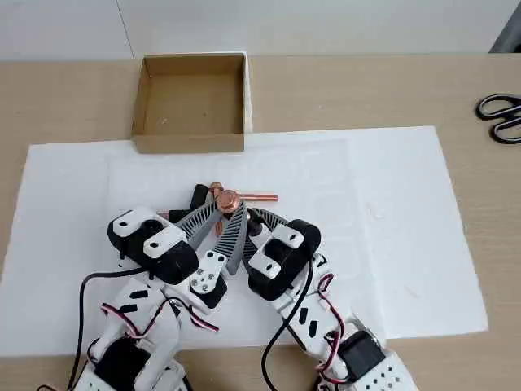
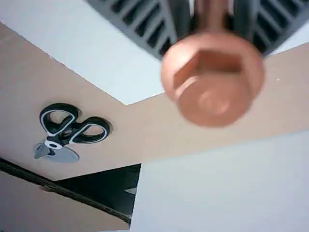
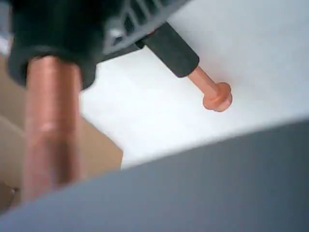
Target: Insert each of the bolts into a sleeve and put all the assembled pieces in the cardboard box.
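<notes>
A tan tabletop [image 1: 65, 90] is covered across the centre by a white sheet [image 1: 391, 228], with a pale wall [image 1: 326, 24] seen along the top; the open cardboard box [image 1: 189, 143] is set at upper left on the sheet's upper edge; scissors [image 1: 501, 118] are cut off at the right edge. At centre a copper bolt [image 1: 252, 197] is pinched by the left claw [image 1: 224, 210]; the right claw [image 1: 254, 218] cannot be judged spread or closed; a black sleeve [image 3: 171, 50] carrying a second bolt [image 3: 217, 96] is partly hidden behind the arms.
</notes>
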{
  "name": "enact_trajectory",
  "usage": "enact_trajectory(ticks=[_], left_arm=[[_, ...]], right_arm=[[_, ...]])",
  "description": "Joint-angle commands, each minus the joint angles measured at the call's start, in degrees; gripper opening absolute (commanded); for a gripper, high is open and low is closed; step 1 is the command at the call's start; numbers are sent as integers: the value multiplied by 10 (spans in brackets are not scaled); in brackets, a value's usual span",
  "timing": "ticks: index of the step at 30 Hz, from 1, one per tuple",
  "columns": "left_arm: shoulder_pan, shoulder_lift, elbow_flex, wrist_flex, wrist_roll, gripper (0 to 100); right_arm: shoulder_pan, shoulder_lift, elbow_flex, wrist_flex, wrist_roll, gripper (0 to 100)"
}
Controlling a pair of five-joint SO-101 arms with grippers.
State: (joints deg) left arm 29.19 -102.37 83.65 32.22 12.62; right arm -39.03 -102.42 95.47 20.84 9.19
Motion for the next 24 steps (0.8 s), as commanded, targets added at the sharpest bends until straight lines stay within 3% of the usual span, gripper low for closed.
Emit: enact_trajectory(ticks=[1,6,20,24], left_arm=[[-2,4,-13,11,-3,6],[-3,4,-51,11,-3,6],[18,5,-56,27,-3,7],[18,11,-55,70,-13,46]], right_arm=[[7,-12,-62,-30,4,5],[3,-12,-59,-87,85,5],[3,-12,-43,-165,87,5],[3,-12,-30,-167,87,5]])
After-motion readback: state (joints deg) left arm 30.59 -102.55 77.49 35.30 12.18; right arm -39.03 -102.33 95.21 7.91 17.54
